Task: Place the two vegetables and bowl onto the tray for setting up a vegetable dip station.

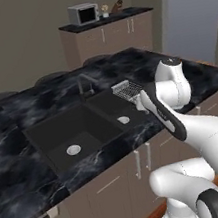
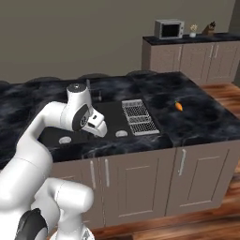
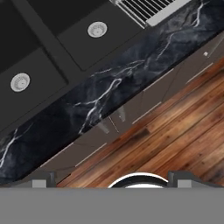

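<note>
**Orange carrot piece waiting on the far side of the desk**

Black marble desk is carrying the carrot piece, which is lying to the right of the sink and drying rack, well apart from my gripper. I am holding the jaws fully apart, gripping nothing, over the desk's front edge by the sink. I am judging the reach as the step in hand: I should be swinging across the rack, lining the jaws across the carrot's narrow width, and descending slowly. Tray, bowl and pickle I cannot place from here.
</note>
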Tool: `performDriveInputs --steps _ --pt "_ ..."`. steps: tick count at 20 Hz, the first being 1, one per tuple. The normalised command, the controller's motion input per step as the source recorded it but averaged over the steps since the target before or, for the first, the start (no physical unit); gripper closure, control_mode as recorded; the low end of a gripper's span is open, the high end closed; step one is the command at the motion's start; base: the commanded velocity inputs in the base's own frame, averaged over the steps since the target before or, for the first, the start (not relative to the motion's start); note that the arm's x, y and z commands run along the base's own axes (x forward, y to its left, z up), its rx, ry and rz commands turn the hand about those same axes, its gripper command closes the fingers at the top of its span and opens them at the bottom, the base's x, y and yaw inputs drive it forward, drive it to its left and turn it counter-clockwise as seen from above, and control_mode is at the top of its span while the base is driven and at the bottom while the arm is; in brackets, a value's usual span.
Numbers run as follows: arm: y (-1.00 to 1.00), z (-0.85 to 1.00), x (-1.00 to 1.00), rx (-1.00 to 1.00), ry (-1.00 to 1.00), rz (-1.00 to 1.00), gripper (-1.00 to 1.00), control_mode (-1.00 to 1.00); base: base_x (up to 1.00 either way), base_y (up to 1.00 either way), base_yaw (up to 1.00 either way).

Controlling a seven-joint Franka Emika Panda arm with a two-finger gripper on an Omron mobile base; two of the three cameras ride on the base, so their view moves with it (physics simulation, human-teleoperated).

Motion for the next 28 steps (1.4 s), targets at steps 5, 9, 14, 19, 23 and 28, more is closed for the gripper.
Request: performDriveInputs --steps 5,9,14,19,23,28 --pt "0.0 0.0 0.0 0.0 0.0 0.0 -1.0 1.0 0.24 -0.55 0.04" --pt "0.0 0.0 0.0 0.0 0.0 0.0 -1.0 1.0 0.24 -0.54 0.06" --pt "0.0 0.0 0.0 0.0 0.0 0.0 -1.0 1.0 0.24 -0.55 0.05" --pt "0.0 0.0 0.0 0.0 0.0 0.0 -1.0 1.0 0.24 -0.56 0.04" --pt "0.0 0.0 0.0 0.0 0.0 0.0 -1.0 1.0 0.24 -0.58 0.02" --pt "0.0 0.0 0.0 0.0 0.0 0.0 -1.0 1.0 0.24 -0.58 0.01"
